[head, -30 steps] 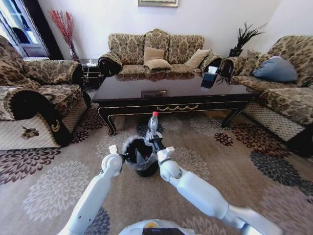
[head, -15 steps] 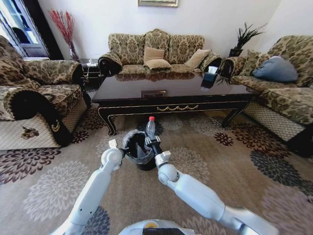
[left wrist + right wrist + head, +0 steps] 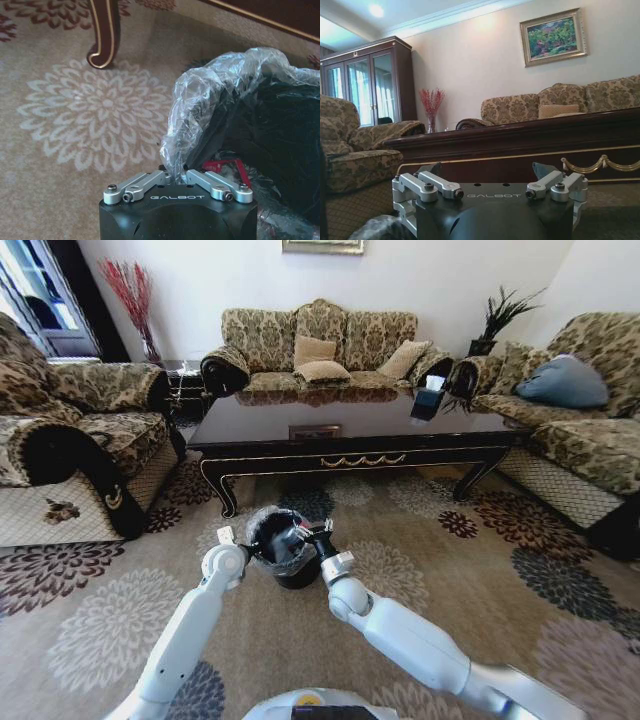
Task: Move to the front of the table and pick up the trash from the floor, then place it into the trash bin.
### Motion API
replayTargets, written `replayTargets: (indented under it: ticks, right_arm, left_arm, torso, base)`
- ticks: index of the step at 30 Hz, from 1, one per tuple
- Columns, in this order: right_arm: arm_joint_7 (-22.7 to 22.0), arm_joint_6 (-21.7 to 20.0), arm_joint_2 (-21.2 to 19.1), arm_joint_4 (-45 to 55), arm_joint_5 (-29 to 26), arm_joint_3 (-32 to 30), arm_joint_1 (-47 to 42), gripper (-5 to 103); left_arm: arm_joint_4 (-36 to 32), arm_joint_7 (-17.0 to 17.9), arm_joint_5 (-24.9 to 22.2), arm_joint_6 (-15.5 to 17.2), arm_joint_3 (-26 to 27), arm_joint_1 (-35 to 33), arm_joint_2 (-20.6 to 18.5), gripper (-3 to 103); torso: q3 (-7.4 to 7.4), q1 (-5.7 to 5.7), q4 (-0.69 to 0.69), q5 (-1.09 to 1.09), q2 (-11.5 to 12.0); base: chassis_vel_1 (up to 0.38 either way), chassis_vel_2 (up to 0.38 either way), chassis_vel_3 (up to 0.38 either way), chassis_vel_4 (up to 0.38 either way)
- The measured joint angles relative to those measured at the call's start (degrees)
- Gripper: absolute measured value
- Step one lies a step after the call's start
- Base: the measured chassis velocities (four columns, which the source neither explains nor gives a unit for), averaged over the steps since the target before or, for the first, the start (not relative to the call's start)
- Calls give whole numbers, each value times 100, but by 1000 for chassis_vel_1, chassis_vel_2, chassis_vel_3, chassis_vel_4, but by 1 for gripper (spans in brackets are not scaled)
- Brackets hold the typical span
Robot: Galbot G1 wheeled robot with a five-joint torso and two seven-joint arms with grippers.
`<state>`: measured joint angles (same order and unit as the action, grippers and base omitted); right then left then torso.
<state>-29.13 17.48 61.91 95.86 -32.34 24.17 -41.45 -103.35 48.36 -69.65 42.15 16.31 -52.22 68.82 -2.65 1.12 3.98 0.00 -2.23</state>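
Our left gripper [image 3: 176,175] pinches the trash bin [image 3: 287,550] liner; our emptied right gripper [image 3: 318,534] may tip it.

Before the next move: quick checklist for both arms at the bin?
1. Left gripper clamped on the crinkled clear plastic liner of the small round black trash bin: ok.
2. Right gripper open and empty at the bin's rim: ok.
3. Bin upright on the carpet: ok.
4. Bin apart from the glossy dark brown table: ok.
5. Bottle inside the bin: cannot tell; a red item shows inside.
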Motion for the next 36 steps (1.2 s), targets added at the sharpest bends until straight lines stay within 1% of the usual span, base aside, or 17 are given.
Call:
replayTargets:
  ticks: [2, 4, 6, 7, 9, 10, 12, 13, 15, 16, 20, 21, 23, 24, 30, 36]
  right_arm:
    - [0, -26, -1, -36, -68, -133, -47, 100]
    - [-1, -134, 15, -84, -262, -361, -107, 100]
    - [-21, -331, 83, -168, -737, -763, -172, 100]
    - [-21, -331, 83, -168, -737, -763, -172, 100]
    - [-55, -441, 118, -257, -940, -1053, -212, 100]
    - [-90, -565, 111, -373, -985, -1409, -310, 100]
    - [-126, -624, 97, -407, -978, -1516, -351, 100]
    - [-239, -767, 65, -469, -956, -1699, -428, 100]
    - [-361, -886, 32, -562, -936, -1854, -503, 100]
    - [-361, -886, 32, -562, -936, -1854, -503, 100]
    - [-624, -990, 59, -1013, -837, -2273, -679, 100]
    - [-624, -990, 59, -1013, -837, -2273, -679, 100]
    - [-680, -993, 83, -1117, -849, -2383, -728, 100]
    - [-705, -993, 96, -1197, -850, -2476, -777, 100]
    - [-700, -993, 165, -1312, -776, -2630, -951, 100]
    - [-665, -986, 281, -1318, -696, -2706, -1120, 100]
  left_arm:
    - [-52, 1, 52, 0, 98, -48, -44, 1]
    - [-163, 60, 122, 0, 212, -126, -116, 1]
    - [-383, 245, 132, 0, 366, -263, -227, 1]
    - [-383, 245, 132, 0, 366, -263, -227, 1]
    - [-499, 392, 113, -1, 462, -362, -287, 1]
    - [-549, 523, 64, -2, 545, -460, -316, 1]
    - [-549, 572, 46, -2, 565, -487, -318, 1]
    - [-520, 694, -13, -2, 610, -537, -312, 1]
    - [-479, 808, -100, -2, 645, -580, -290, 1]
    - [-479, 808, -100, -2, 645, -580, -290, 1]
    - [-310, 1183, -298, -4, 620, -668, -190, 1]
    - [-310, 1183, -298, -4, 620, -668, -190, 1]
    - [-227, 1369, -415, -3, 609, -681, -155, 1]
    - [-141, 1517, -507, -3, 610, -682, -129, 1]
    - [49, 1638, -556, -4, 644, -659, -96, 1]
    - [130, 1647, -570, -4, 685, -646, -78, 0]
  torso:
    - [0, 0, 1, 0, 0]
    - [0, 0, 0, 0, 0]
    - [0, 0, -2, 0, 0]
    - [0, 0, -2, 0, 0]
    - [0, 0, -3, 1, 0]
    - [0, 0, -3, 0, 0]
    - [0, 0, -2, 0, 0]
    - [0, 0, 1, 0, 0]
    - [0, 0, 1, 0, 0]
    - [0, 0, 1, 0, 0]
    - [0, 0, 0, 1, 0]
    - [0, 0, 0, 1, 0]
    - [0, 0, 0, 1, 0]
    - [0, 0, 0, 0, 0]
    - [0, 0, 0, 0, 0]
    - [0, 0, 0, 0, 0]
  base:
    - [0, 0, 0, 0]
    - [0, 0, 0, 0]
    - [0, 0, 0, 0]
    - [0, 0, 0, 0]
    - [0, 0, 0, 0]
    - [0, 0, 0, 0]
    - [0, 0, 0, 0]
    - [0, 0, 0, 0]
    - [0, 0, 0, 0]
    - [0, 0, 0, 0]
    - [0, 0, 0, 0]
    - [0, 0, 0, 0]
    - [0, 0, 0, 0]
    - [0, 0, 0, 0]
    - [0, 0, 0, 0]
    - [0, 0, 0, 0]
